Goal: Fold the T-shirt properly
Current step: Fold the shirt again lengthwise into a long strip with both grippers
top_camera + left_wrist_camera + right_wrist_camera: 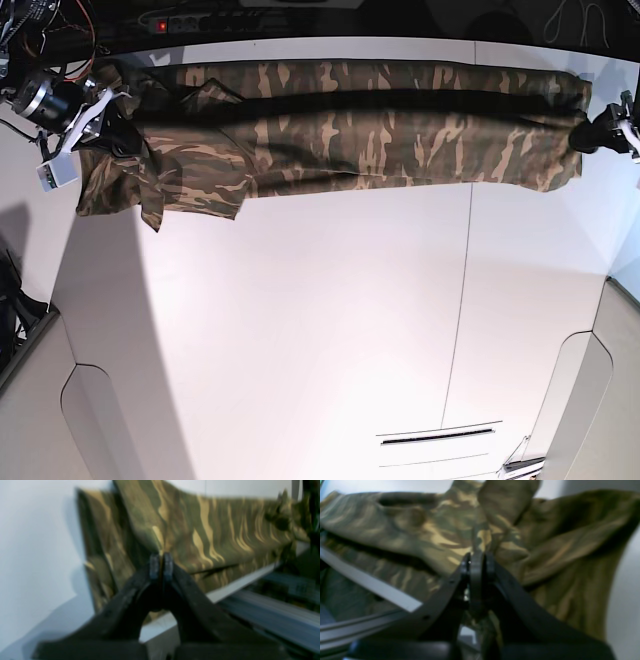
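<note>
White table (300, 330) fills most of the base view, bare in the near and middle parts. Dark clutter and a power strip run along the far edge.

T-shirt (370, 130) lies across the far strip of the table, pulled out long from left to right, part of it lifted off the surface. A dark fold or shadow line runs lengthwise through it. At the left end a sleeve or flap (160, 195) droops toward the near side, looser and more rumpled than the rest.

Right gripper (115, 135) sits at the left end of the cloth. In the right wrist view (476, 562) its fingers are pressed together on a bunched ridge of fabric; the cloth mounds up around them.

Left gripper (590, 135) sits at the right end. In the left wrist view (161, 566) its pads are closed, pinching a thin edge of the shirt, which hangs away from them as a smooth sheet.

Handling, as judged: soft, light, limp cloth with no stiffness. It sags and creases wherever unsupported, and probably slips little against the pads. Corners and hem edges look the sensible hold; a thick bunch like the left-end one risks dragging extra layers. Even tension between both ends should keep the fold line straight. The drooping flap may need tucking.
</note>
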Controlling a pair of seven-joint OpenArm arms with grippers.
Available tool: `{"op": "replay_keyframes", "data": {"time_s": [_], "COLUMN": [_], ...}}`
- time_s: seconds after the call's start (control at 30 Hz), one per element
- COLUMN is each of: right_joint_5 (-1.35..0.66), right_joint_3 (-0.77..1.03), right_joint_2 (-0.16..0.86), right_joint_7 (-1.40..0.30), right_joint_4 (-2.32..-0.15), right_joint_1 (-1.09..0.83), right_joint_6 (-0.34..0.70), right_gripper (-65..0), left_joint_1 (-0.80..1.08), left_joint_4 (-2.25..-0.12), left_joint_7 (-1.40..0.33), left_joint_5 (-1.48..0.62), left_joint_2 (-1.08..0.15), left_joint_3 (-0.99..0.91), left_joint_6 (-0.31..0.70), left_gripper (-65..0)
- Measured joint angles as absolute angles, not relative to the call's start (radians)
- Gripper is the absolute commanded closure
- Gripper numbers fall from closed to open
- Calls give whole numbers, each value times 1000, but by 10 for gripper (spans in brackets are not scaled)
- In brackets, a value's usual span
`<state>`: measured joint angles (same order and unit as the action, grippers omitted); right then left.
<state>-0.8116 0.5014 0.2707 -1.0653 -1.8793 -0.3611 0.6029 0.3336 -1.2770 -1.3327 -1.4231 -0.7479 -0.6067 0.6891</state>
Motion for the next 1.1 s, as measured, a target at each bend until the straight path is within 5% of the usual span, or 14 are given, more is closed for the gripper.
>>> {"op": "replay_keyframes", "data": {"time_s": [0.1, 0.2, 0.33, 0.4, 0.67, 0.77, 0.87, 1.1], "right_joint_5": [-754, -739, -725, -725, -828, -825, -872, -720], "right_joint_3": [500, 500, 500, 500, 595, 623, 619, 492], "right_joint_2": [269, 269, 269, 270, 271, 253, 211, 161], "right_joint_7": [-1048, -1048, -1026, -1011, -1051, -1055, -1058, -1030], "right_joint_4": [-1879, -1853, -1826, -1826, -1887, -1935, -1963, -1843], "right_joint_1": [-386, -393, -391, -390, -346, -319, -310, -313], "right_joint_6": [603, 602, 590, 587, 583, 583, 585, 598], "right_gripper": [0, 0, -253, -278, -267, -180, 0, 0], "left_joint_1": [361, 405, 422, 418, 418, 420, 420, 418], "left_joint_4": [-1279, -1279, -1278, -1278, -1278, -1278, -1278, -1278], "left_joint_7": [-1338, -1346, -1346, -1341, -1283, -1191, -1115, -1082], "left_joint_5": [-1431, -1427, -1417, -1425, -1370, -1273, -1200, -1129], "left_joint_2": [-749, -748, -738, -722, -712, -712, -712, -654], "left_joint_3": [-693, -719, -723, -723, -731, -731, -731, -732], "left_joint_6": [690, 690, 690, 690, 690, 690, 690, 690], "left_gripper": [0, -142, -283, -286, -308, -384, -420, -465]}}
